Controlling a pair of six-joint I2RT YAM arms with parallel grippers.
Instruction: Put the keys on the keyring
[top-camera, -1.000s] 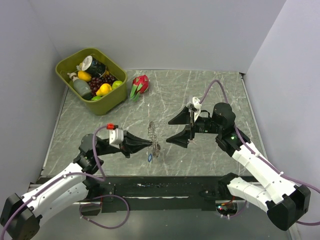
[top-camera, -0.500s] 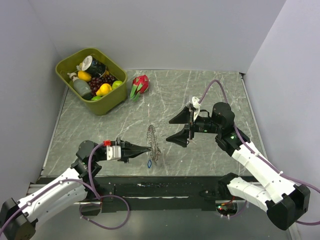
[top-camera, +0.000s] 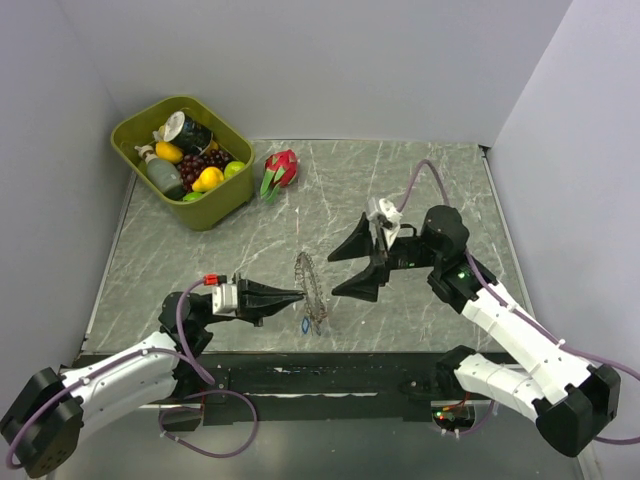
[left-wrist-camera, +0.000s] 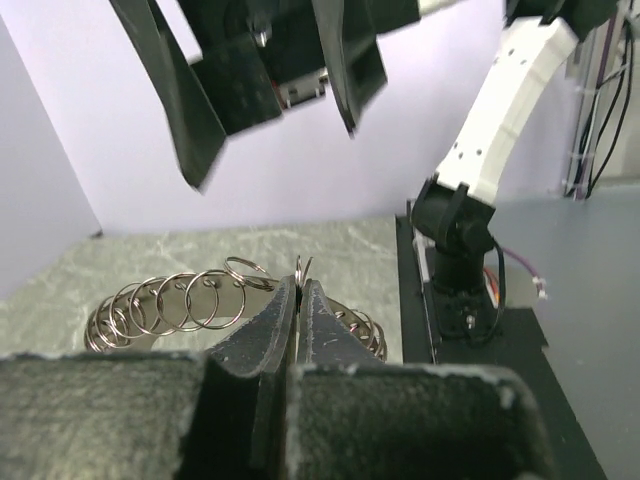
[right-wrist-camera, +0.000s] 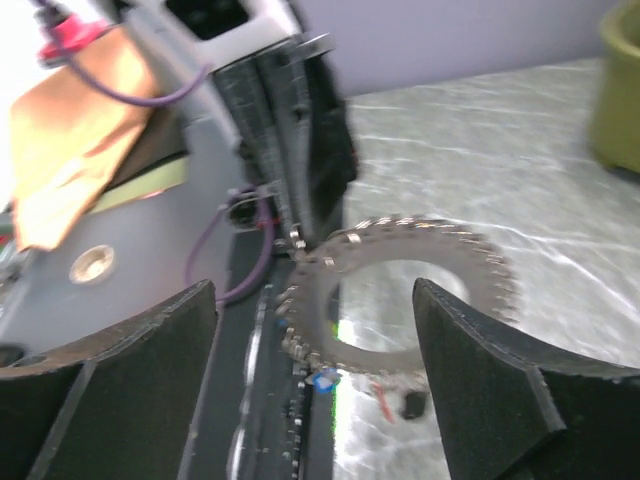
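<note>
A: Pose of the left arm?
B: It is raised and bent at the elbow, reaching from the near-left toward the keyring, wrist level. The left gripper has its jaws pinched together on the keyring's left edge.
A: And the right arm?
B: Elbow bent, forearm raised, wrist turned to face the keyring from its right. The right gripper has its jaws spread wide, both fingers to the right of the keyring. Both tips are just beside it and hold nothing.
</note>
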